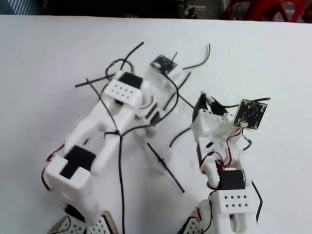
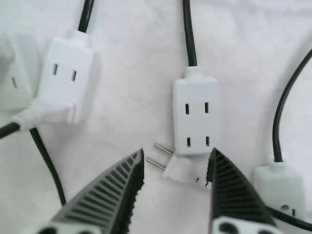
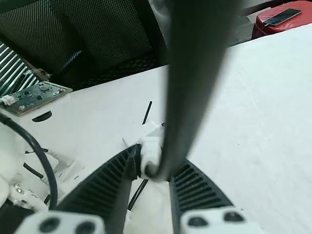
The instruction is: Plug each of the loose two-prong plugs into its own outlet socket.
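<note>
**Left tool open over a loose plug, right tool clamped on a cord end**

The socket block point(image 2: 195, 117) is white with two pairs of slots. It lies flat on the white bench point(image 2: 136, 44), and a black cord point(image 2: 187, 34) leaves its far end. The loose plug point(image 2: 181, 170) lies against the block's near end. Its two bare prongs point(image 2: 158, 155) point sideways, away from the block and into no slot.

The left tool point(image 2: 176, 155) hovers over this end of the block. Its ribbed dark fingers point(image 2: 122, 190) are spread wide, one on each side of the plug, with nothing clamped between them. A second socket point(image 2: 66, 80) lies to one side of the block and a third socket point(image 2: 280, 187) to the other.

The right tool point(image 3: 156, 163) is closed tight on a white cord end point(image 3: 148, 153), whose thick lead point(image 3: 195, 73) rises past the camera. Whether that end is a plug or a socket cannot be told, nor how far it sits from the block.
</note>
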Robot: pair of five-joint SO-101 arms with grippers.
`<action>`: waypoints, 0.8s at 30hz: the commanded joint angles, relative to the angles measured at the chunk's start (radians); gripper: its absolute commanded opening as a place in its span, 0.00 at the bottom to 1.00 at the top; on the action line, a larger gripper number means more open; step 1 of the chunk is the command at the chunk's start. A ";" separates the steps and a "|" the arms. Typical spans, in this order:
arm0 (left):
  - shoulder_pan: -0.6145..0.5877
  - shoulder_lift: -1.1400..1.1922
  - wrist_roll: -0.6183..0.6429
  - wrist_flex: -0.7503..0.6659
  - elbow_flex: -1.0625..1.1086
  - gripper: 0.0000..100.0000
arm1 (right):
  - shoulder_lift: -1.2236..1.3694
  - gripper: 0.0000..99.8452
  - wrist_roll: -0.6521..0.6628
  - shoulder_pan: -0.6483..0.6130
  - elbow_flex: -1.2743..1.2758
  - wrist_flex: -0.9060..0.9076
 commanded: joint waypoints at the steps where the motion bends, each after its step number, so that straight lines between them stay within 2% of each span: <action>1: 0.015 -0.056 -0.011 -0.041 0.020 0.29 | -0.018 0.02 0.011 -0.002 -0.008 -0.024; 7: 0.022 0.030 -0.095 -0.048 -0.023 0.31 | -0.018 0.02 0.011 -0.002 -0.008 -0.024; 15: 0.082 0.231 -0.098 -0.048 -0.146 0.31 | -0.018 0.02 0.012 -0.002 -0.008 -0.024; 19: 0.079 0.312 -0.110 -0.037 -0.226 0.26 | -0.018 0.02 0.012 -0.002 -0.008 -0.024; 24: 0.082 0.315 -0.227 -0.026 -0.233 0.24 | -0.018 0.02 0.012 -0.002 -0.008 -0.024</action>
